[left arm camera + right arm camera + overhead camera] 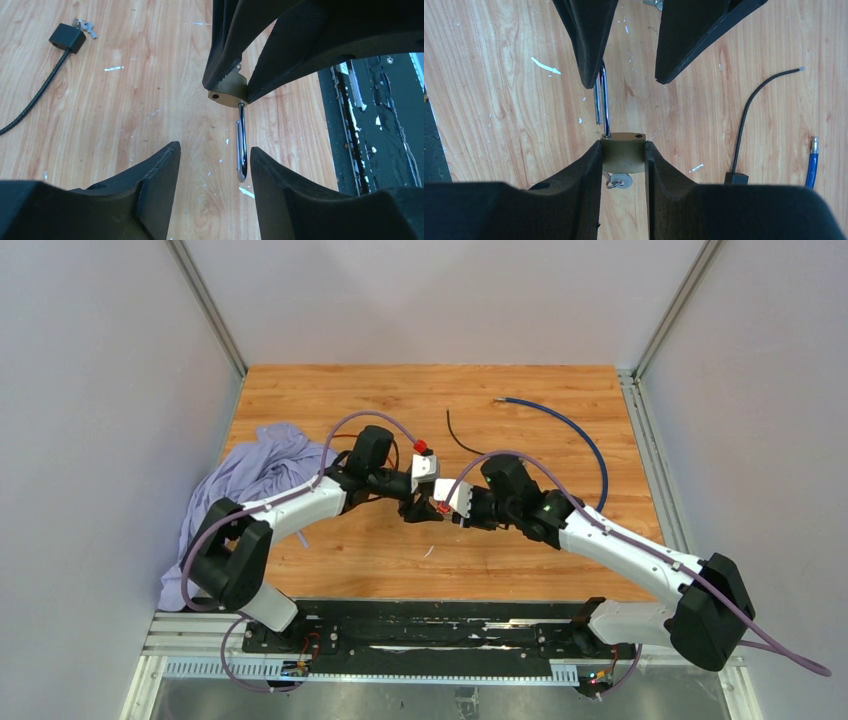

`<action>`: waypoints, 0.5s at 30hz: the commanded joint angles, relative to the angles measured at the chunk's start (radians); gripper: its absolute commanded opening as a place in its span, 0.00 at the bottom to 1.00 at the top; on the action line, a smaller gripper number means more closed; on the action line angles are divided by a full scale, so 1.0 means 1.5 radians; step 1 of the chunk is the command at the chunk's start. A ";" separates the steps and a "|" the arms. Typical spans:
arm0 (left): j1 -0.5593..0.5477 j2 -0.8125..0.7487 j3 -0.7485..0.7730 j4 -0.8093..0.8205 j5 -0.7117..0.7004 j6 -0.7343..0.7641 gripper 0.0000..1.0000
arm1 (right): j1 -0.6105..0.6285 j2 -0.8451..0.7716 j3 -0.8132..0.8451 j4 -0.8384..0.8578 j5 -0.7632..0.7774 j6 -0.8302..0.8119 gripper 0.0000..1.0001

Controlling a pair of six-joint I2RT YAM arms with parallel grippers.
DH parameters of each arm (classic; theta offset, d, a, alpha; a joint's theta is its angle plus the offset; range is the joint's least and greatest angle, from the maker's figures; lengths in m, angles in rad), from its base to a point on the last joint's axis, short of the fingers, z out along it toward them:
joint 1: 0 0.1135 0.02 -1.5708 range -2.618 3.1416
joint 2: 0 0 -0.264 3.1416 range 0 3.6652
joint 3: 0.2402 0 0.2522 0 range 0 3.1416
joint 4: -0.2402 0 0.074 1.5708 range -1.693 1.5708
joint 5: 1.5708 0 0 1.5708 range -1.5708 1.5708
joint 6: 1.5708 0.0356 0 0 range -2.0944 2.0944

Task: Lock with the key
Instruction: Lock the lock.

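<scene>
A brass padlock [624,152] hangs well above the wooden table with my right gripper [623,147] shut on its body. Its chrome shackle [601,100] stands out of the body on one leg and points toward the left arm. A silver key [620,180] on a small ring sticks out of the padlock's underside between my right fingers. In the left wrist view the same padlock [227,92] and shackle [241,145] show. My left gripper [214,160] is open around the shackle's end, which lies close to its right finger [270,175]. The two grippers meet at mid-table [428,505].
A black cable lock block with keys [67,37] lies on the table, its black cable [462,440] trailing off. A blue cable [580,435] curves at the back right. Crumpled lavender cloth [255,475] sits at the left edge. The black rail [370,125] marks the table's near edge.
</scene>
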 commanded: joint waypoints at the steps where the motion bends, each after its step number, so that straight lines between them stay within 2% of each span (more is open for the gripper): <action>1: -0.012 0.013 -0.004 -0.017 0.028 0.035 0.60 | -0.012 -0.001 0.032 0.005 -0.002 0.016 0.01; 7: -0.012 -0.003 -0.023 0.002 0.034 0.035 0.61 | -0.019 -0.007 0.032 0.005 -0.005 0.017 0.01; 10: -0.011 -0.011 -0.037 0.039 0.032 0.011 0.61 | -0.020 -0.009 0.029 0.006 -0.007 0.017 0.01; 15: -0.008 -0.031 -0.060 0.129 0.027 -0.048 0.67 | -0.020 -0.009 0.026 0.006 -0.010 0.016 0.01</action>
